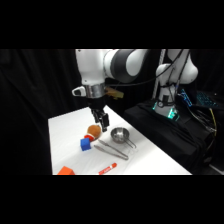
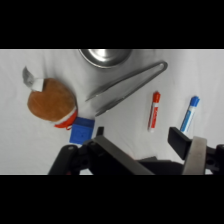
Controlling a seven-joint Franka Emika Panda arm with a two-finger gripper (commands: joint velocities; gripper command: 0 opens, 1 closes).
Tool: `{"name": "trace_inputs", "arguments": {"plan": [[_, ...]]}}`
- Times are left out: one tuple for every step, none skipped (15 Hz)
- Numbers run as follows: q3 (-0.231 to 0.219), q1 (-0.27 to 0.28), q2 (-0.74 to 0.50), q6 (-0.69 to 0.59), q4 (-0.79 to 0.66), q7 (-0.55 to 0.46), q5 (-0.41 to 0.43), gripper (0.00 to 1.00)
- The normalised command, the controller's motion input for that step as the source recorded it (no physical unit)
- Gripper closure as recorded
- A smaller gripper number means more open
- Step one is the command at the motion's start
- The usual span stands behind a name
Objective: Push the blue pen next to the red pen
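the gripper hangs with fingers spread apart, grasping nothing. the blue pen lies on the table just past the right fingertip, red pen beside it, apart.

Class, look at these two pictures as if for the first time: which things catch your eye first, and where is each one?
The big white arm's pincer hangs over the table's middle, above a brown plush toy and a blue cube. Metal tongs lie between the toy and the red pen, pointing away from a metal cup. The blue pen lies just beyond the red one, apart.
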Motion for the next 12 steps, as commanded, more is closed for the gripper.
{"name": "trace_inputs", "arguments": {"plan": [[0.06, 0.127, 0.31, 0.04, 0.34, 0.21, -0.123, 0.0], [0.056, 0.11, 0.31, 0.03, 0.35, 0.18, -0.094, 0.0], [0.053, 0.101, 0.32, 0.03, 0.36, 0.17, -0.087, 0.0], [0.054, 0.097, 0.33, 0.03, 0.37, 0.16, -0.073, 0.0], [0.05, 0.101, 0.34, 0.04, 0.38, 0.17, -0.082, 0.0], [0.047, 0.105, 0.34, 0.04, 0.39, 0.17, -0.083, 0.0], [0.041, 0.12, 0.35, 0.06, 0.4, 0.19, -0.101, 0.0], [0.038, 0.125, 0.37, 0.08, 0.42, 0.19, -0.105, 0.0], [0.037, 0.13, 0.38, 0.06, 0.45, 0.2, -0.107, 0.0], [0.036, 0.132, 0.38, 0.05, 0.46, 0.19, -0.11, 0.0], [0.028, 0.147, 0.39, 0.04, 0.48, 0.21, -0.134, 0.0], [0.019, 0.15, 0.4, 0.02, 0.5, 0.22, -0.142, 0.0]]}}
